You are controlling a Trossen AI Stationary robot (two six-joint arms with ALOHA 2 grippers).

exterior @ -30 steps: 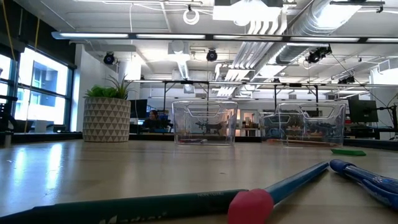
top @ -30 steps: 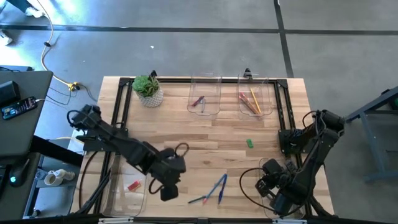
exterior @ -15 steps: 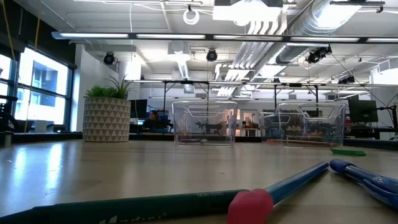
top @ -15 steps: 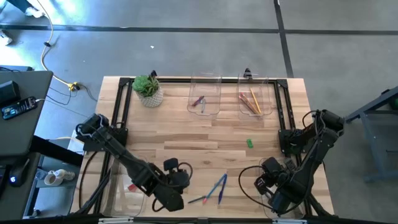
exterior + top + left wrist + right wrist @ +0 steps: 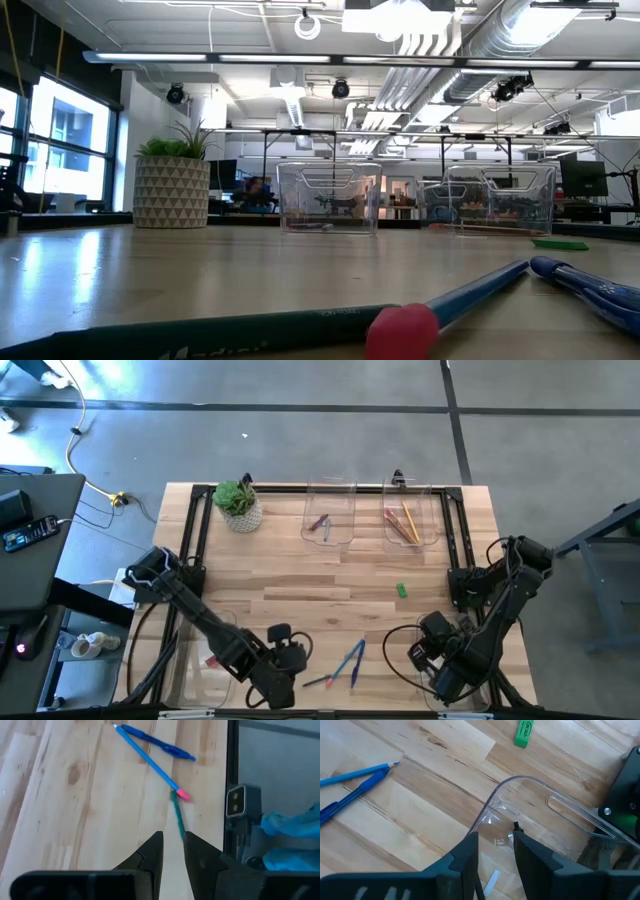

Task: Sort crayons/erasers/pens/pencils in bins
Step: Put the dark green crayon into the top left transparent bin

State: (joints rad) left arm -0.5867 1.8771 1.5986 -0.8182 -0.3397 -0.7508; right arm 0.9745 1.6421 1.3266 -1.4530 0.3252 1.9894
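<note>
Because the dark pen (image 5: 177,817) lies loose on the worktop (image 5: 330,575), we hang our left hand (image 5: 173,851), slightly parted and empty, right over it.

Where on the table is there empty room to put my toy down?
The wide bare wood between the plant, the two far bins and the green eraser is free. The near edge is crowded: both grippers, the pens and the side bins sit there.

Blue pens (image 5: 156,741), dk-green pencil (image 5: 177,817), green eraser (image 5: 524,732), light wood table (image 5: 330,585).
</note>
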